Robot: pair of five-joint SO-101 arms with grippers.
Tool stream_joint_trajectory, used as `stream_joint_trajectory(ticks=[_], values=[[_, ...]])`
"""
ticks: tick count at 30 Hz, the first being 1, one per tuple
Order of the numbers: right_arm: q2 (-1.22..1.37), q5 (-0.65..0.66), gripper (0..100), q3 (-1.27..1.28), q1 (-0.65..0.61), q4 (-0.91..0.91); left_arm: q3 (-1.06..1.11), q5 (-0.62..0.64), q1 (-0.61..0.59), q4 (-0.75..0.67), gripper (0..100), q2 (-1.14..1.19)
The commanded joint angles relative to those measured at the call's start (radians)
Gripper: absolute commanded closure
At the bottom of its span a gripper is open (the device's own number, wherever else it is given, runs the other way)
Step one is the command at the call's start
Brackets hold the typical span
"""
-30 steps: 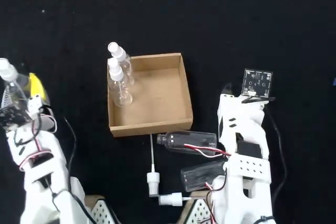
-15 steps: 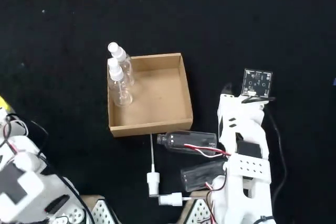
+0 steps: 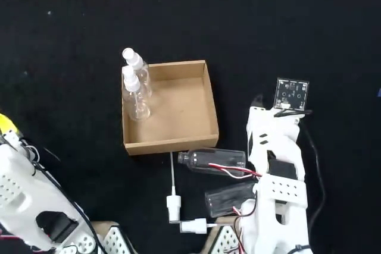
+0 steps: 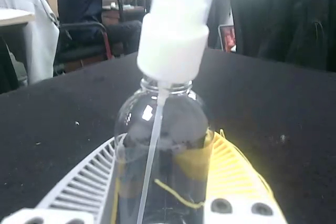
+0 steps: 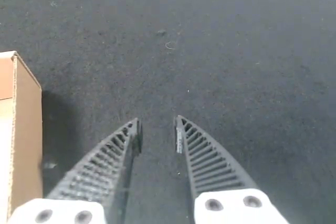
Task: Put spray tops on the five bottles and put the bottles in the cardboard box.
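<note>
The left claw (image 4: 168,148) is clamped round a capped bottle (image 4: 163,124), its spray top (image 4: 176,30) pointing up across the fingers. The cardboard box (image 3: 169,145) lies to its right and farther off, seemingly well apart. The right claw (image 5: 157,135), slightly parted and empty, sits nearer the box.

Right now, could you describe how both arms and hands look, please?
The left arm and right arm are white with black motors, red and white wires on the right. The right hand has dark ribbed fingers; the left hand one white, one yellow.
</note>
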Motion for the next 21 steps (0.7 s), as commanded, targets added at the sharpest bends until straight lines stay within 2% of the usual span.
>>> stream_joint_trajectory(ticks=[1, 5, 14, 19, 21], values=[[0.008, -0.003, 91.3, -0.004, -0.018, -0.028, -0.033, -0.005, -0.007, -0.055, 85, 0.018], [0.008, -0.003, 91.3, -0.004, -0.017, -0.028, -0.030, -0.003, -0.007, -0.055, 74, 0.021], [0.008, -0.003, 91.3, -0.004, -0.017, -0.028, -0.030, -0.006, -0.010, -0.055, 72, 0.011], [0.008, -0.003, 91.3, -0.004, -0.017, -0.028, -0.031, -0.003, -0.002, -0.055, 62, 0.011], [0.008, -0.003, 91.3, -0.004, -0.017, -0.028, -0.033, -0.003, -0.001, -0.055, 62, 0.011]])
